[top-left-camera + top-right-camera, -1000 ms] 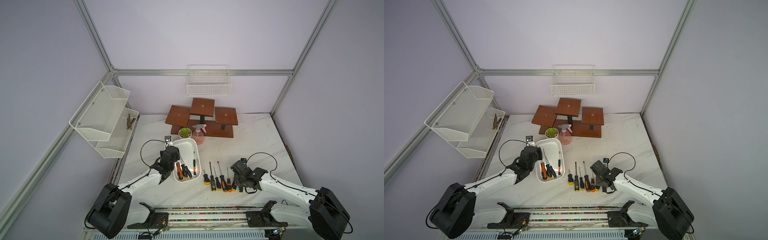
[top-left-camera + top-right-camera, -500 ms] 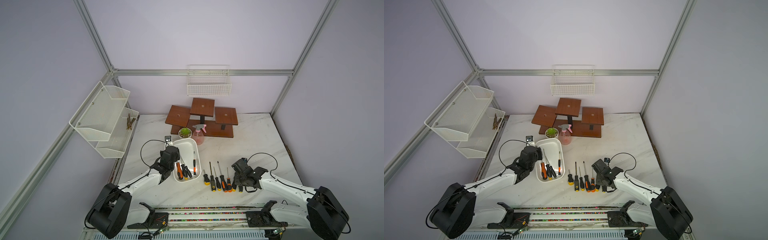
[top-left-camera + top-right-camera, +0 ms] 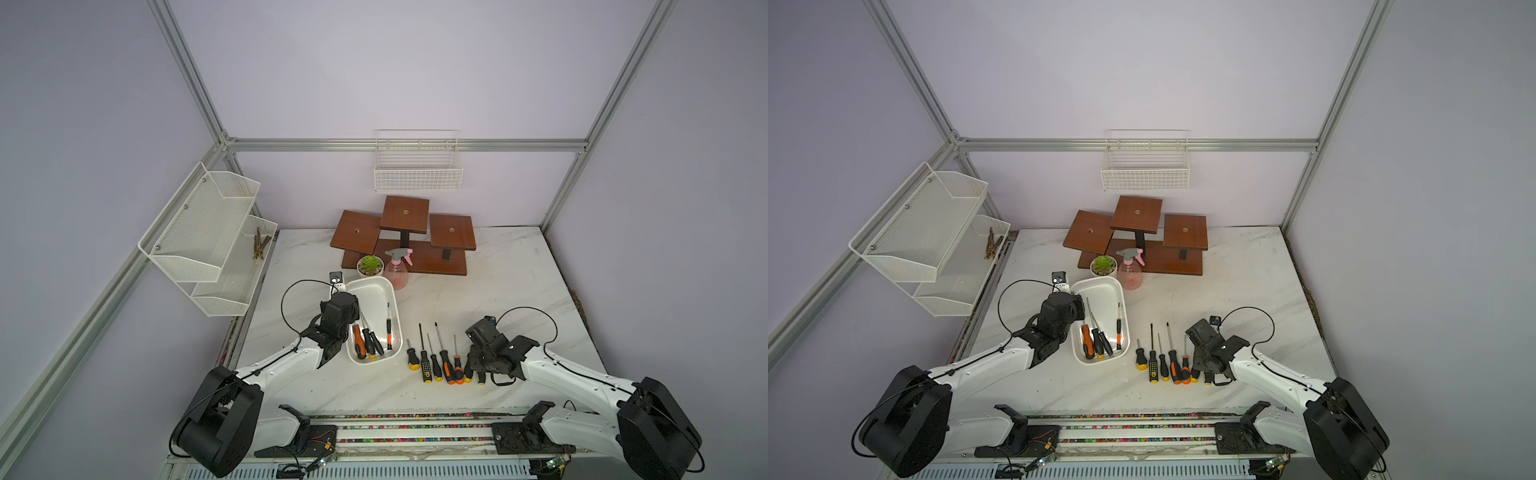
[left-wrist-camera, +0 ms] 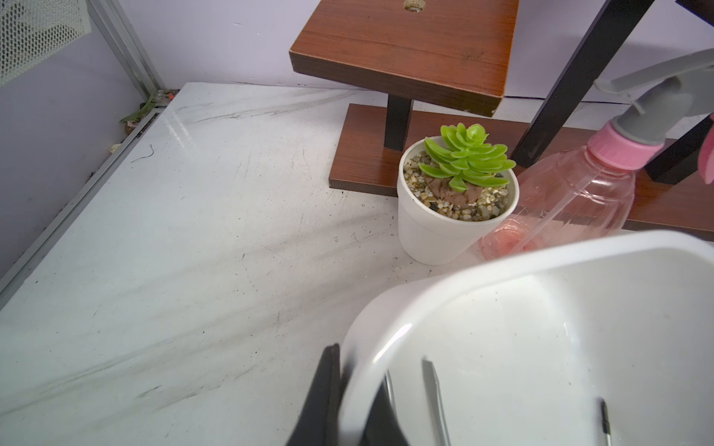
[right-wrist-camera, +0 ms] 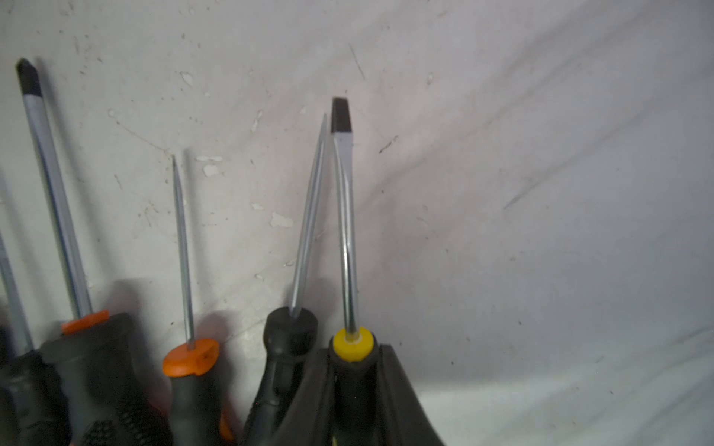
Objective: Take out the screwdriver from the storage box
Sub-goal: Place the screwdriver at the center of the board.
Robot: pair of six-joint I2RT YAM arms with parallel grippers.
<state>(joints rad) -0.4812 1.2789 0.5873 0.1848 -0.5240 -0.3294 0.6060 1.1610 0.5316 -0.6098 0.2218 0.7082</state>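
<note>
Out on the desk (image 3: 478, 299), outside the storage box (image 3: 370, 279), the yellow-collared screwdriver (image 5: 345, 231) lies between the near-closed jaws of my right claw (image 5: 353, 357), gripped or not I cannot tell — I judge it light, stiff, apt to roll, best taken by its rubbery handle — while my left claw (image 4: 353, 401) pinches the box's rim.

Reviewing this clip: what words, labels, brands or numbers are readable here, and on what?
No text can be read in any view.
On the black screwdriver handle in the table row: pale specks, too small to read.
On the spray bottle, plant pot and storage box: no print shows.
</note>
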